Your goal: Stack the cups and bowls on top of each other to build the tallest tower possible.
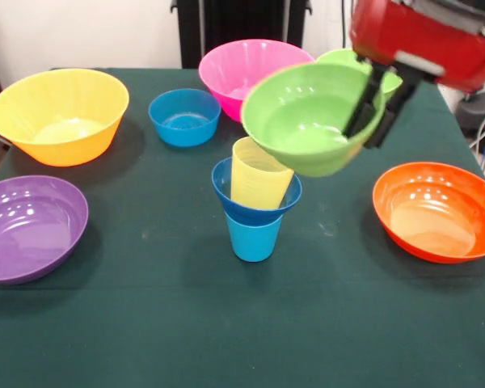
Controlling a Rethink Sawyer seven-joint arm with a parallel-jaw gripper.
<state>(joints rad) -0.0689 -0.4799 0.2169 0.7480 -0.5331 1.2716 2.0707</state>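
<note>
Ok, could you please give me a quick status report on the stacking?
Gripper shut on large green plastic bowl, held tilted in the air. Tower: light blue cup, dark blue bowl, leaning yellow cup. Nothing in the way.

My arm (424, 36) shows up as a bulky, glossy red shell with rounded edges, carrying a pale grey-white band along its underside and darker grey housing along the top. Below it I see two slim black fingers (362, 105), straight and matte. A black pedestal column (242, 24) stands at the far side.
</note>
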